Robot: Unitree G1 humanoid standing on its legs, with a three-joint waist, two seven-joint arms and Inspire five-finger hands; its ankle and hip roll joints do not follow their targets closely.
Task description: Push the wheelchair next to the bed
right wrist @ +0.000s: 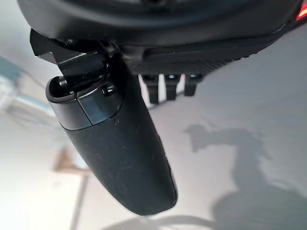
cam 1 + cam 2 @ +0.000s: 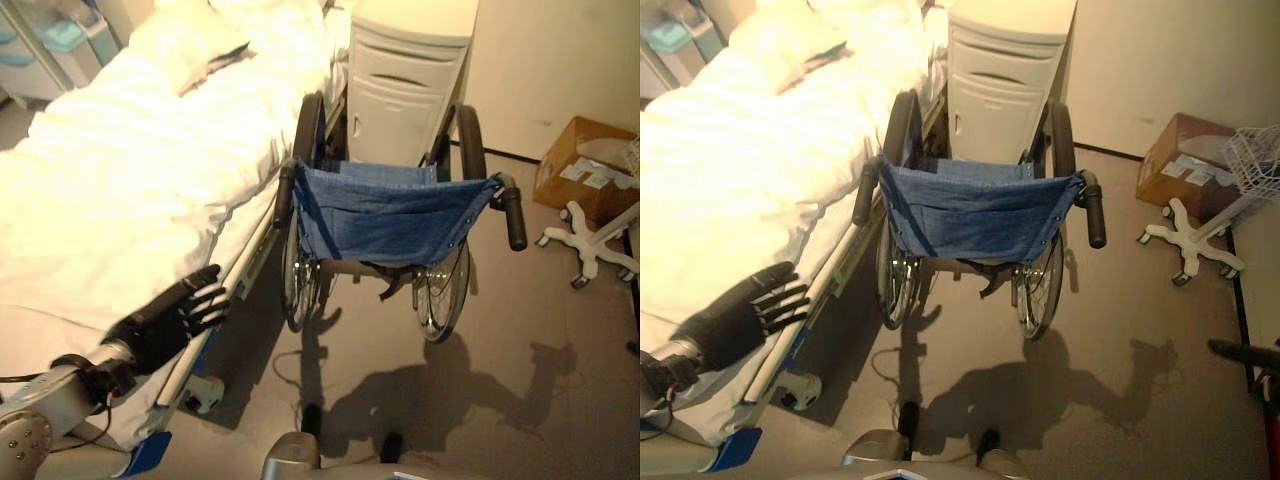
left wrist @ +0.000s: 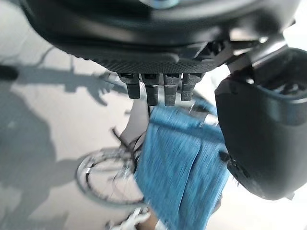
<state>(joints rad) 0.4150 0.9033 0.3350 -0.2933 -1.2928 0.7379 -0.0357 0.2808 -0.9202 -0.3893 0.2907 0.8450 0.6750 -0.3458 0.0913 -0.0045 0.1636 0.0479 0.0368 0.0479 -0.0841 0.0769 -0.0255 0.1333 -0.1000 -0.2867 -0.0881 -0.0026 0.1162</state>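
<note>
The wheelchair (image 2: 385, 240) stands on the floor (image 2: 500, 400) right beside the bed (image 2: 120, 180), its front toward a pale cabinet (image 2: 410, 80) and its blue sling back facing the robot. Its near wheel sits close against the bed's side rail, so it looks about where it should be. The 2 black push handles (image 2: 514, 215) stick out rearward at either side of the sling.

The left hand (image 2: 165, 320) hangs by the bed's edge, well short of the chair, fingers straight and spread, holding nothing. The right hand (image 1: 120, 143) shows over bare floor in its own wrist view, thumb out and fingers relaxed, also empty.

I'd judge the chair fairly heavy but free-rolling on its large wheels, with a stiff metal frame. The cloth back is soft and would sag under a push, so the handles are the places to take hold; pressing 1 alone would likely swing it. A cardboard box (image 2: 590, 165) and a wheeled stand (image 2: 590, 245) sit off to the right.
</note>
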